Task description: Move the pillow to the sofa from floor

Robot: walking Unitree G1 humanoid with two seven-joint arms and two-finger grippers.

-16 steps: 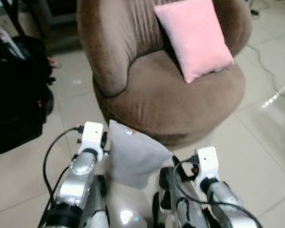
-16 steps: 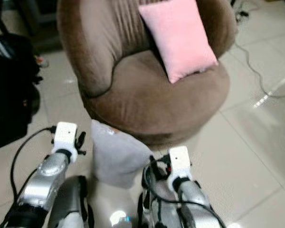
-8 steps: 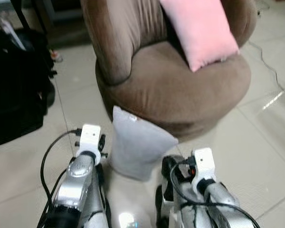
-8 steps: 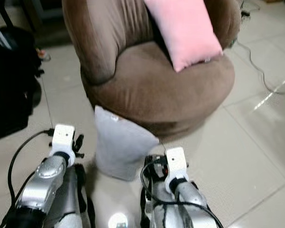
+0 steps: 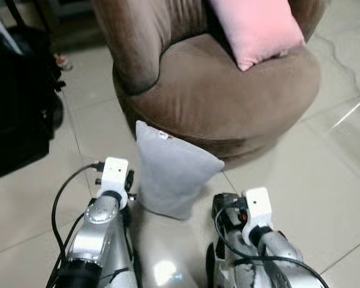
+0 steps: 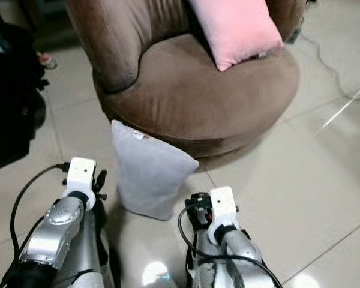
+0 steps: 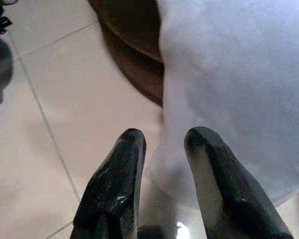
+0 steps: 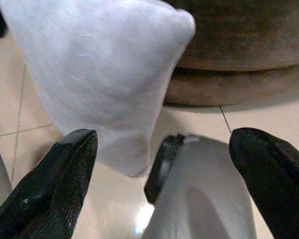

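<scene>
**Robot closes in on grey pillow at foot of brown sofa**

Compared with a second ago, the head camera has tipped further down and nearer, so the grey pillow (image 5: 171, 171) sits higher in view; it has not itself moved, standing upright on the tiled floor (image 5: 300, 180) and leaning against the base of the round brown sofa (image 5: 228, 102). Both silver arms reach forward and down, flanking the pillow. The left gripper (image 7: 164, 142) hovers just beside the pillow's lower corner, fingers slightly parted and holding nothing. The right gripper (image 8: 164, 144) is spread wide, the pillow beside its fingers (image 8: 55, 169) but not gripped. A pink cushion (image 5: 258, 27) rests on the seat. A black bag (image 5: 18, 108) stands left; open tile lies to the right.
</scene>
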